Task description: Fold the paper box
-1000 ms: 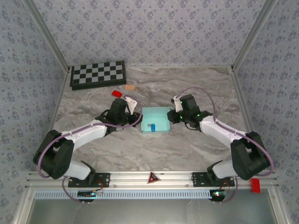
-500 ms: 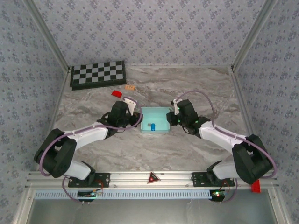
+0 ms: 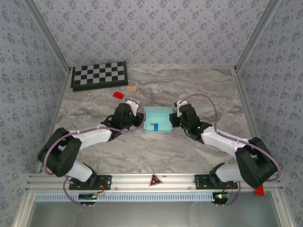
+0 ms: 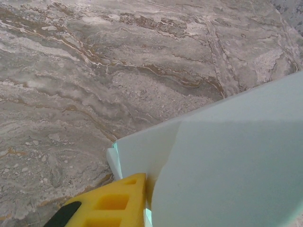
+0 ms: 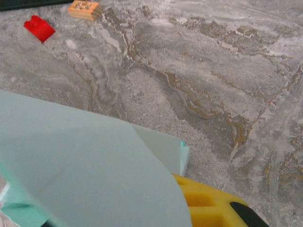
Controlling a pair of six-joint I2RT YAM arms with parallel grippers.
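The paper box is an open pale cyan tray at the table's middle, with a small blue piece lying inside. My left gripper is shut on its left wall. In the left wrist view a yellow finger presses the outside of the card, and the other finger is hidden behind it. My right gripper is shut on the right wall. In the right wrist view its yellow finger sits against the curved card, which hides the other finger.
A black-and-white checkerboard lies at the back left. A small red block and an orange tile rest on the marble behind the box. Patterned walls enclose three sides.
Both wrists have turned a little at the box's side walls and their jaws have narrowed slightly. The box has stayed almost in place.
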